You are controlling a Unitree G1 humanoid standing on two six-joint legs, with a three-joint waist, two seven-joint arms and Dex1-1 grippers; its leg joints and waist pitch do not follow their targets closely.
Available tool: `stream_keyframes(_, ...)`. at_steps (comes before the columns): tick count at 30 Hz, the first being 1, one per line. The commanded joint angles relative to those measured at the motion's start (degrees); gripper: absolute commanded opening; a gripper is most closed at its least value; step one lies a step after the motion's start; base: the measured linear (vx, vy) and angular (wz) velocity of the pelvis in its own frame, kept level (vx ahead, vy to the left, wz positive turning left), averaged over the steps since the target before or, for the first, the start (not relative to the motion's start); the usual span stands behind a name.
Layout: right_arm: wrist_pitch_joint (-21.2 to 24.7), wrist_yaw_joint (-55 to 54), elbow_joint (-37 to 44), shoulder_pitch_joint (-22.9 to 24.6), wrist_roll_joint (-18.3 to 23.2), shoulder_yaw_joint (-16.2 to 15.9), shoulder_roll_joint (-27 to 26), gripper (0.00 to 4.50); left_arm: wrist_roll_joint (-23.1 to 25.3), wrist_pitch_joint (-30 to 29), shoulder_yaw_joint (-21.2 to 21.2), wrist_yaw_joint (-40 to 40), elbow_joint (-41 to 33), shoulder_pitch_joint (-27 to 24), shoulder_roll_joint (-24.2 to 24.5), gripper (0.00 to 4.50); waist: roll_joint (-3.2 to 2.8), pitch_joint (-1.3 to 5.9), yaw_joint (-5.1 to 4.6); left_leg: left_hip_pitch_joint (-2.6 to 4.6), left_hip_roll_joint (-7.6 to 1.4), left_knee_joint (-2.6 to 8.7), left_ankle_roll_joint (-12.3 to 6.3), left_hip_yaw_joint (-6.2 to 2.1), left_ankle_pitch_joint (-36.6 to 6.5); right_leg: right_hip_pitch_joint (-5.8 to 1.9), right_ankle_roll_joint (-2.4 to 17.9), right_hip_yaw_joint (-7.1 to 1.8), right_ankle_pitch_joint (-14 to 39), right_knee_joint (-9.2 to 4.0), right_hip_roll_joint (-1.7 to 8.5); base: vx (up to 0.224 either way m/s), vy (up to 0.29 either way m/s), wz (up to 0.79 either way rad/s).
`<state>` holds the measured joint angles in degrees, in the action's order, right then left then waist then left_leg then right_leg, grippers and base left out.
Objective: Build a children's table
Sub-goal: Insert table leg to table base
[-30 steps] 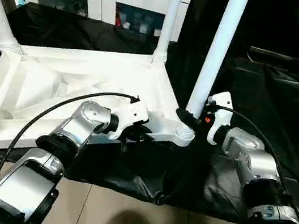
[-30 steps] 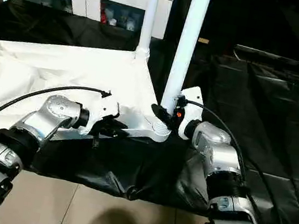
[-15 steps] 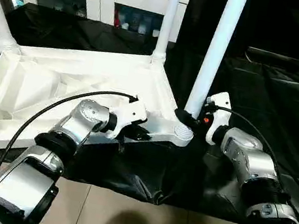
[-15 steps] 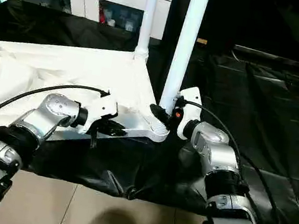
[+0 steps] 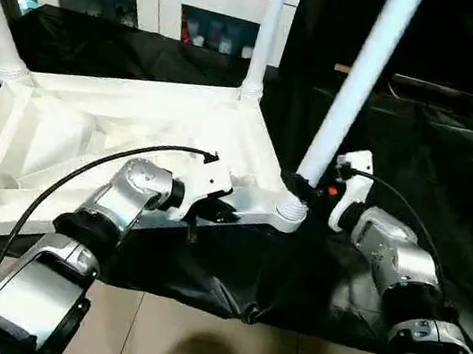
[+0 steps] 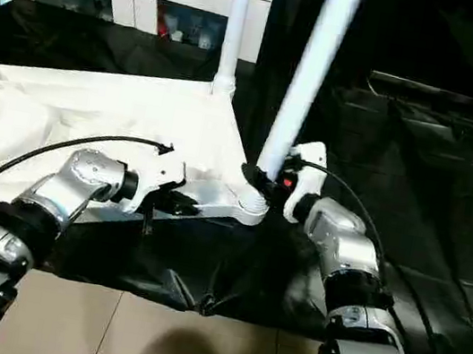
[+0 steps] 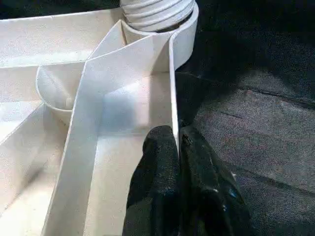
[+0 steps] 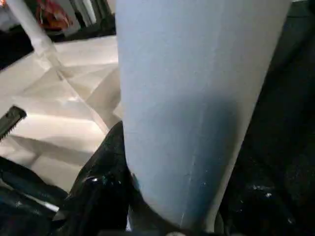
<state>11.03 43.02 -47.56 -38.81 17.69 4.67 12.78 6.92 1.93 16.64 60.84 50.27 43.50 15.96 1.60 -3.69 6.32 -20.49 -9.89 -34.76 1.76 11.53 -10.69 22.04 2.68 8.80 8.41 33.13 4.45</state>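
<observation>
Head views: the children's table point(image 5: 127, 122) lies upside down on a black cloth point(image 5: 425, 136). The right gripper point(image 5: 307, 189) clasps a tilted leg point(image 5: 357, 79) just above its corner socket point(image 5: 290, 210).

Left wrist view: the left gripper point(image 7: 178, 147) pinches the table's thin rim.

Right wrist view: black fingers point(image 8: 106, 172) bracket the leg.

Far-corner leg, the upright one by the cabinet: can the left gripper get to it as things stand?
Probably not yet: the left gripper is shut on the tabletop's near rim, and the leg stands across the upturned top.
</observation>
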Motion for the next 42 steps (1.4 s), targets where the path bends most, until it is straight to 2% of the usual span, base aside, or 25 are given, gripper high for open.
stream_keyframes(1,-0.38,-0.21,-0.16,1.03,1.3,2.19,0.08,1.9,0.16,0.06,0.89,0.7,0.48,-1.64,-0.32,0.0,0.2,4.61,0.25,0.87,-4.89,4.05,-1.17,-2.34,-10.35,-2.68,7.5,-4.65,20.67,-4.03,7.06,0.0,0.0,0.0)
stream_keyframes(3,-0.45,-0.22,0.12,2.28,1.92,3.01,-0.21,1.89,0.16,-0.03,0.74,0.45,0.3,-1.75,-0.36,0.0,0.24,4.63,0.37,0.93,-4.92,4.04,-1.14,-2.33,-10.46,-2.68,7.39,-4.67,20.83,-4.11,7.22,0.0,0.0,0.0)
stream_keyframes(5,-0.64,0.1,0.6,4.05,2.69,3.66,-0.68,1.89,0.27,0.16,0.53,-0.28,0.37,-1.71,-0.47,0.0,-0.04,4.6,0.38,0.99,-4.93,4.09,-1.09,-2.37,-10.72,-2.63,7.33,-4.64,21.06,-4.16,7.12,0.0,0.0,0.0)
stream_keyframes(7,-1.06,0.05,0.66,4.86,2.95,3.82,-0.9,1.89,0.36,0.25,0.45,-0.68,0.45,-1.64,-0.51,0.0,0.17,4.62,0.36,0.92,-4.88,4.11,-0.98,-2.38,-11.04,-2.69,7.09,-4.59,21.46,-4.21,7.13,0.0,0.0,0.0)
stream_keyframes(12,-3.06,-0.67,0.95,7.78,3.73,5.26,-2.11,1.89,0.61,1.0,-0.04,-2.75,1.32,-1.16,-0.89,0.0,0.15,4.53,0.48,1.09,-4.82,4.15,-1.05,-2.45,-11.91,-2.57,6.11,-4.46,24.18,-4.76,7.24,0.0,0.0,0.0)
stream_keyframes(13,-3.5,-0.81,1.49,8.48,3.56,5.19,-2.33,1.89,0.69,1.09,-0.07,-2.95,1.38,-1.07,-0.86,0.0,-0.61,4.49,0.56,1.19,-4.84,4.17,-0.83,-2.57,-12.35,-2.52,6.12,-4.43,24.38,-4.78,7.24,0.0,0.0,0.0)
stream_keyframes(15,-4.4,-1.48,2.74,9.66,2.96,4.75,-2.59,1.89,0.69,1.11,-0.22,-3.19,1.44,-1.01,-0.89,0.0,-0.14,4.44,0.42,1.2,-4.72,4.24,-0.68,-2.55,-13.31,-2.56,5.65,-4.38,25.3,-5.05,7.18,0.0,0.0,0.0)
stream_keyframes(24,-6.55,-2.13,9.43,13.37,-2.09,-0.63,-2.34,1.89,1.16,1.55,-0.04,-3.39,1.59,-0.94,-1.01,0.0,0.01,4.36,0.23,1.35,-4.62,4.3,-0.56,-2.64,-14.04,-2.44,4.73,-4.37,27.12,-5.35,7.19,0.0,0.0,0.0)
stream_keyframes(26,-6.31,-2.37,10.04,13.28,-3.3,-1.76,-2.01,1.89,1.3,1.75,0.09,-3.36,1.58,-0.94,-0.92,0.0,-0.03,4.36,0.27,1.36,-4.61,4.28,-0.75,-2.66,-13.75,-2.46,4.43,-4.34,27.55,-5.43,7.22,0.0,0.0,0.0)
stream_keyframes(28,-5.55,-2.36,11.16,13.12,-4.73,-3.5,-1.42,1.89,1.52,1.96,0.36,-3.25,1.26,-1.04,-0.75,0.0,0.55,4.36,0.15,1.25,-4.64,4.31,-0.92,-2.6,-13.12,-2.45,4.23,-4.35,27.29,-5.29,7.08,0.0,0.0,0.0)
stream_keyframes(29,-4.6,-1.77,11.76,12.78,-5.66,-4.88,-0.85,1.89,1.62,1.89,0.55,-3.01,0.87,-1.23,-0.62,0.0,0.36,4.33,0.24,1.28,-4.62,4.32,-1.03,-2.61,-12.76,-2.4,4.16,-4.41,27.06,-5.22,7.07,0.0,0.0,0.0)
stream_keyframes(31,-3.69,-0.92,11.63,12.03,-6.49,-6.1,-0.29,1.89,1.62,1.7,0.67,-2.64,0.45,-1.46,-0.49,0.0,0.81,4.34,0.11,1.22,-4.57,4.31,-1.22,-2.53,-12.49,-2.43,4.01,-4.39,27.16,-5.23,7.03,0.0,0.0,0.0)
stream_keyframes(32,-3.0,0.09,11.14,10.98,-7.19,-7.1,0.22,1.89,1.61,1.59,0.81,-2.17,0.02,-1.66,-0.33,0.0,0.57,4.33,0.17,1.3,-4.57,4.28,-1.21,-2.55,-12.6,-2.4,3.92,-4.38,27.63,-5.29,7.14,0.0,0.0,0.0)
stream_keyframes(33,-2.57,0.96,10.67,10.16,-7.57,-7.71,0.55,1.89,1.6,1.53,0.91,-1.79,-0.23,-1.77,-0.2,0.0,0.77,4.31,0.08,1.27,-4.5,4.22,-1.24,-2.54,-12.79,-2.42,3.73,-4.32,28.19,-5.36,7.16,0.0,0.0,0.0)
stream_keyframes(34,-2.21,1.64,10.36,9.59,-7.83,-8.0,0.76,1.89,1.62,1.45,1.01,-1.55,-0.43,-1.81,-0.12,0.0,1.11,4.31,-0.03,1.26,-4.47,4.21,-1.35,-2.48,-12.75,-2.41,3.54,-4.31,28.52,-5.44,7.08,0.0,0.0,0.0)
stream_keyframes(37,-1.33,4.0,9.3,7.82,-8.43,-8.84,1.46,1.89,1.8,1.26,1.42,-0.69,-1.11,-1.84,0.17,0.0,1.1,4.37,0.0,1.29,-4.63,4.27,-1.23,-2.56,-12.92,-2.33,3.27,-4.33,28.45,-5.42,7.11,0.0,0.0,0.0)
stream_keyframes(39,-1.59,4.54,8.65,7.08,-8.83,-9.14,1.73,1.89,1.84,1.22,1.55,-0.33,-1.34,-1.84,0.31,0.0,1.22,4.39,-0.04,1.44,-4.81,4.36,-0.66,-2.67,-13.69,-2.24,3.42,-4.32,28.0,-5.33,7.1,0.0,0.0,0.0)
stream_keyframes(41,-0.45,7.15,7.34,5.22,-8.83,-10.0,2.66,1.89,2.03,1.3,2.16,1.38,-2.19,-1.96,0.97,0.0,1.67,4.46,-0.13,1.42,-4.79,4.33,-0.42,-2.7,-14.01,-2.3,3.73,-4.31,27.85,-5.15,7.18,0.0,0.0,0.0)
stream_keyframes(42,-0.24,7.7,7.12,4.87,-8.82,-10.19,2.85,1.89,2.09,1.32,2.3,1.73,-2.42,-2.01,1.12,0.0,1.55,4.39,-0.05,1.45,-4.72,4.26,-0.55,-2.58,-14.03,-2.28,3.72,-4.36,28.24,-5.32,7.21,0.0,0.0,0.0)
